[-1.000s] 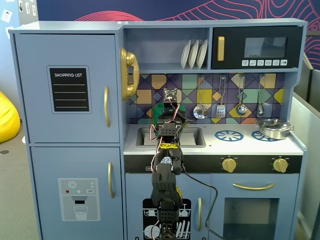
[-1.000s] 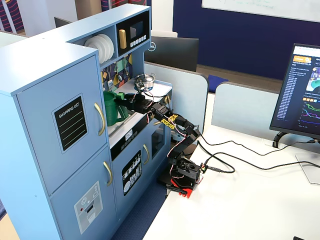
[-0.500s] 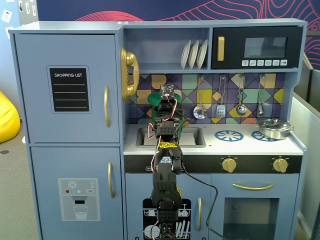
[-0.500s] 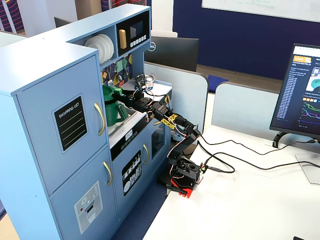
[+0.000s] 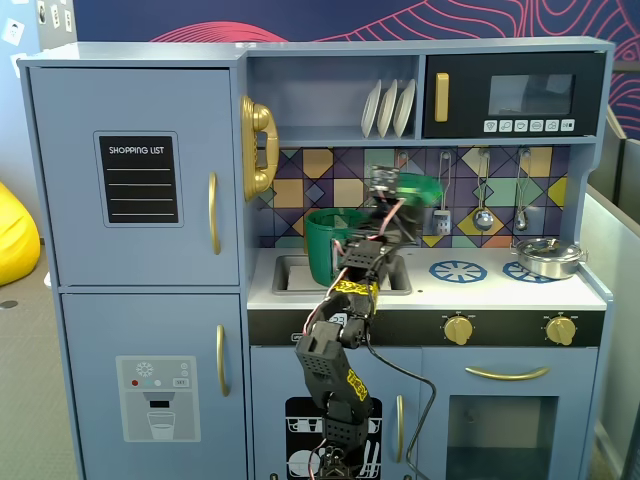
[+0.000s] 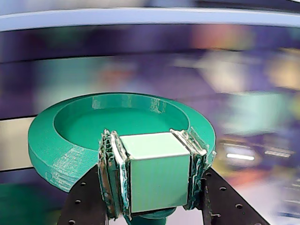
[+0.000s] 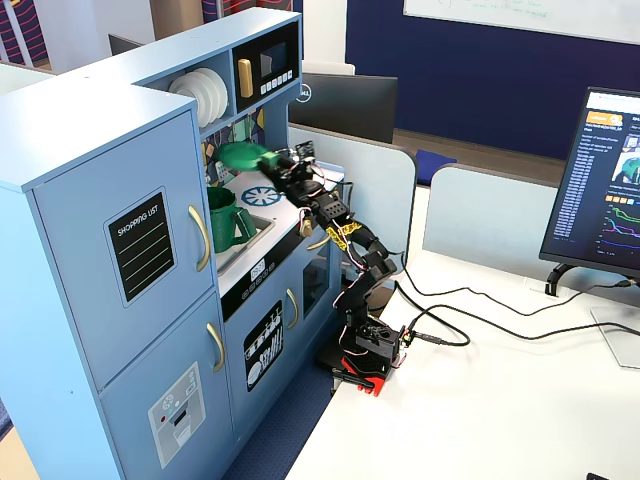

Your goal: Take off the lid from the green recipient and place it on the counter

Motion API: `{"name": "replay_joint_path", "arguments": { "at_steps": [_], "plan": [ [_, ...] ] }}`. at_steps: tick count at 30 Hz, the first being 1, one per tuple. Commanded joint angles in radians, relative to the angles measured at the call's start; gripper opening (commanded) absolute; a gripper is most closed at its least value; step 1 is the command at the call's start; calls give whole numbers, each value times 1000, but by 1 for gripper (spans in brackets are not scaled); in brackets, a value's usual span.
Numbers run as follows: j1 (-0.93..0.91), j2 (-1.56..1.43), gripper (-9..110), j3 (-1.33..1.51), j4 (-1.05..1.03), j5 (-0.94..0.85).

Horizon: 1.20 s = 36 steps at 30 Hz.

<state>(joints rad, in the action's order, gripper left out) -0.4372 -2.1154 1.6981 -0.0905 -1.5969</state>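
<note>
The green recipient stands open-mouthed at the sink, left of the arm in a fixed view. My gripper is shut on the pale cube knob of the lid. The round green disc hangs in the air, level with the backsplash tiles, up and to the right of the recipient. It is over the white counter, near the sink's right end and the left burner ring. In the wrist view the background is blurred.
A steel pot sits on the right burner ring. Utensils hang on the backsplash behind the lid, and plates stand on the shelf above. The grey sink lies under the recipient. A gold phone hangs at the left.
The gripper has lifted the lid off the recipient and swung it up and to the right, from over the sink to above the counter. The recipient now shows an open mouth.
</note>
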Motion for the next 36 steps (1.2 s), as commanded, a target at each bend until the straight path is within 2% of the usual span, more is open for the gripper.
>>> {"name": "replay_joint_path", "arguments": {
  "at_steps": [1, 12, 36],
  "plan": [
    [-64, -17, 0, 38, 115, 21],
    [-103, 55, 0, 517, 566, -23],
    [-153, 135, 0, 552, 594, -72]
  ]
}}
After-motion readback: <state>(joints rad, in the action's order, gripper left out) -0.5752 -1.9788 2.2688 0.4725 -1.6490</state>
